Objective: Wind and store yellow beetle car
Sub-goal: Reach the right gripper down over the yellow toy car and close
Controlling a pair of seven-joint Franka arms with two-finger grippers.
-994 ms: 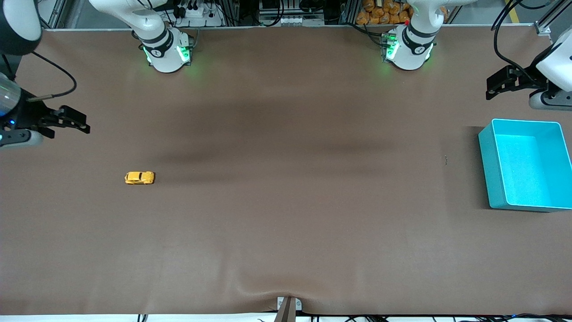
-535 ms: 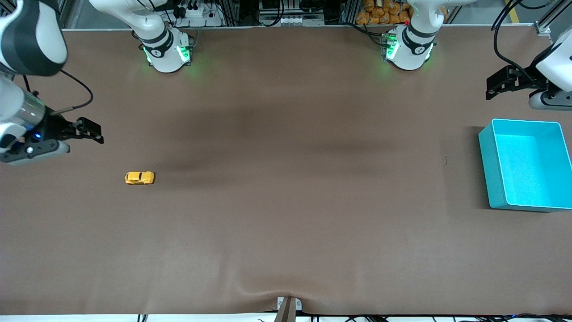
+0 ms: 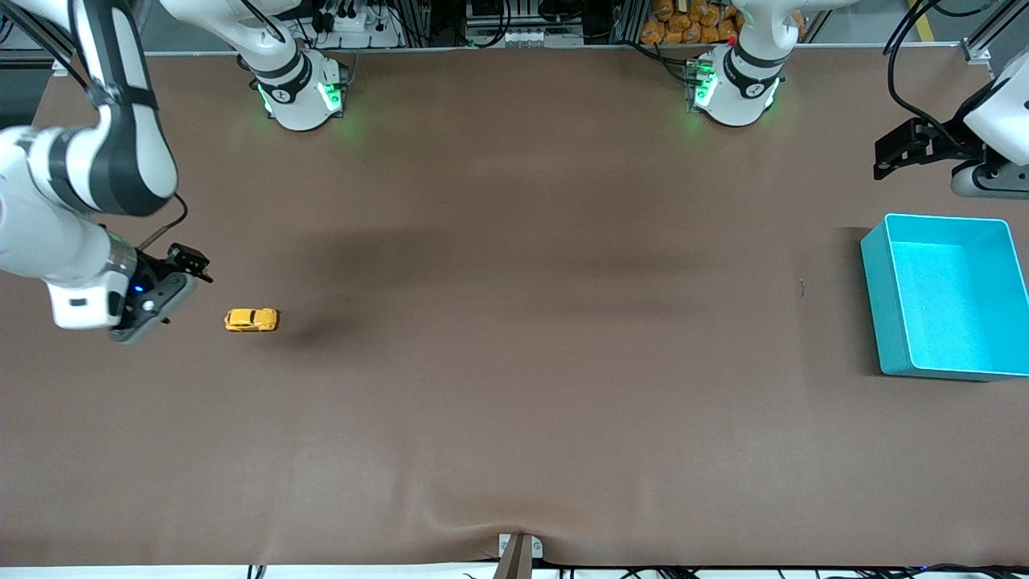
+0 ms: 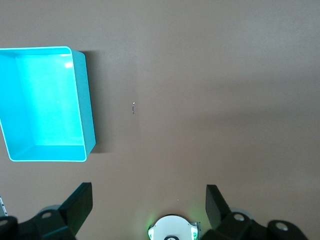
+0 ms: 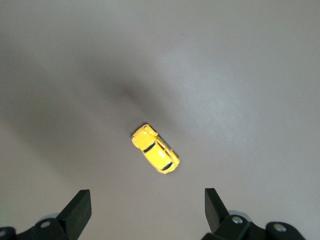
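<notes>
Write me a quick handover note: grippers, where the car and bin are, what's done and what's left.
Right gripper: open, empty, over the mat beside the yellow beetle car, not touching it.
Left gripper: open, empty, waiting at its end of the table, above the teal bin.
Car: on its wheels at the right arm's end.
Done: nothing yet.
Left: grasp, wind, put it in the bin.

No readable text, label, brand, number or sign on anything in these views.
</notes>
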